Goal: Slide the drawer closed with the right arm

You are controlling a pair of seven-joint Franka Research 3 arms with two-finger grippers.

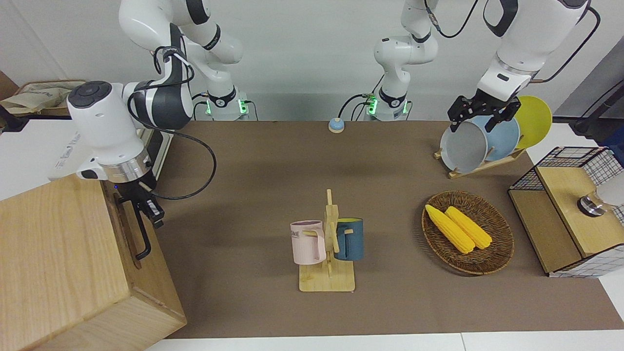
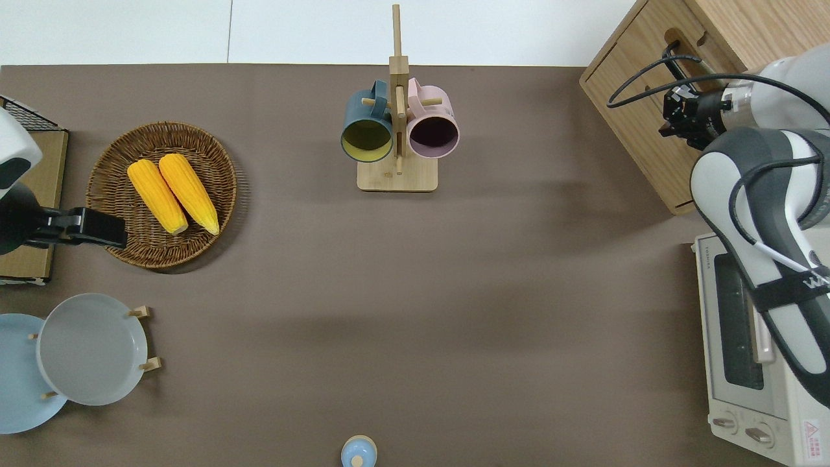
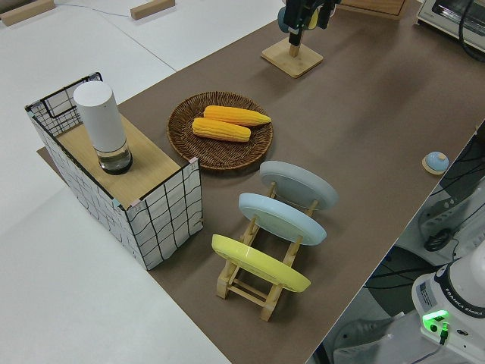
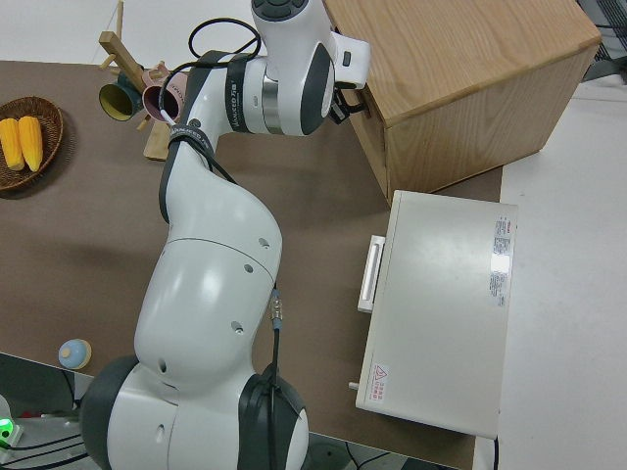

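Observation:
The light-wood drawer (image 1: 128,233) sits pushed into the big light-wood cabinet (image 1: 58,263), its front flush with the cabinet's face; it also shows in the overhead view (image 2: 648,81). Its black U-shaped handle (image 1: 142,236) sticks out toward the table's middle. My right gripper (image 1: 147,209) is at the end of the handle nearer to the robots, touching or right against it; it also shows in the overhead view (image 2: 677,117) and the right side view (image 4: 351,103). The blue wrist light is on. My left arm is parked.
A white oven (image 2: 746,363) stands beside the cabinet, nearer to the robots. A mug rack (image 1: 327,243) with two mugs stands mid-table. A basket of corn (image 1: 467,231), a plate rack (image 1: 482,141) and a wire-mesh box (image 1: 565,209) are at the left arm's end.

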